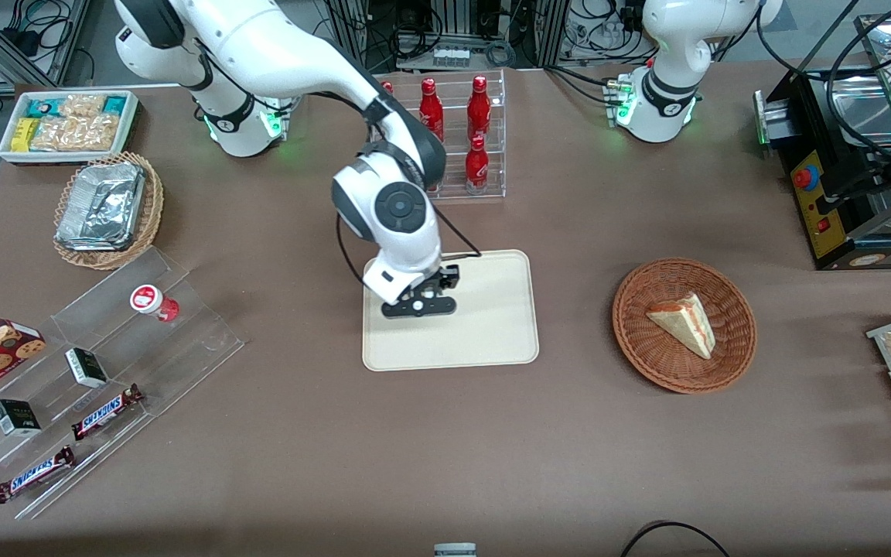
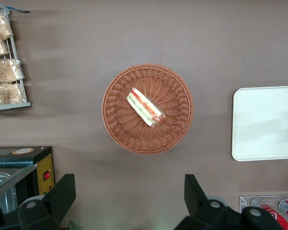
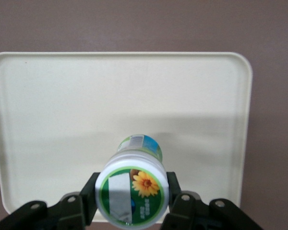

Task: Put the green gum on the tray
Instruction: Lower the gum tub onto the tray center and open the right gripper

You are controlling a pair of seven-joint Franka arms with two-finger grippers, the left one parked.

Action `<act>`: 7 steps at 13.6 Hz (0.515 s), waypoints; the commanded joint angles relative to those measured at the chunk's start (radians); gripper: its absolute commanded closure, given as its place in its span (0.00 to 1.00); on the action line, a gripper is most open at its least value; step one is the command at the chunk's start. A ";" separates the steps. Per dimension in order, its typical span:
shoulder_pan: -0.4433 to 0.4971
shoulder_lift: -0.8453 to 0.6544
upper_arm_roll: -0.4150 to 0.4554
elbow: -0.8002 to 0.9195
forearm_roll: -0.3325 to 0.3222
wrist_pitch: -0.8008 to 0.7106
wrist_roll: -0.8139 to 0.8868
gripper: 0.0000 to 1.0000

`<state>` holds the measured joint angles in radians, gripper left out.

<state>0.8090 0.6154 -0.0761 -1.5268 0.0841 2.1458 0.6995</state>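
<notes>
While clamped on the cylindrical green gum (image 3: 132, 194), the gripper (image 3: 132, 203) hovers above the tray (image 3: 48, 105).
Glossy round lid; smooth cream tray with rounded corners, wicker basket (image 1: 732, 363) at its 3 o'clock.

Even, bright overhead light fills the front view, and the brown table (image 1: 569, 433) reads flat and matte, with soft, short shadows. The arm throws a faint shadow on the tray (image 1: 492, 325) beneath the gripper (image 1: 419, 306). Glare catches the crumpled foil container (image 1: 101, 206) at the upper left and the clear acrylic rack (image 1: 105, 371) at the lower left. In the right wrist view the green gum (image 3: 133, 192), clamped between the fingers, sits sharp on its lid, with a dim wide shadow band across the tray around it. The left wrist view is slightly soft, its lower edge darker.
</notes>
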 commanded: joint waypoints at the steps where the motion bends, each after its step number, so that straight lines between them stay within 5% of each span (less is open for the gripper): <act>1: 0.027 0.066 -0.010 0.048 0.022 0.041 0.066 1.00; 7: 0.039 0.121 -0.011 0.047 0.037 0.106 0.077 1.00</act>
<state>0.8440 0.7057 -0.0783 -1.5190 0.0914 2.2397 0.7688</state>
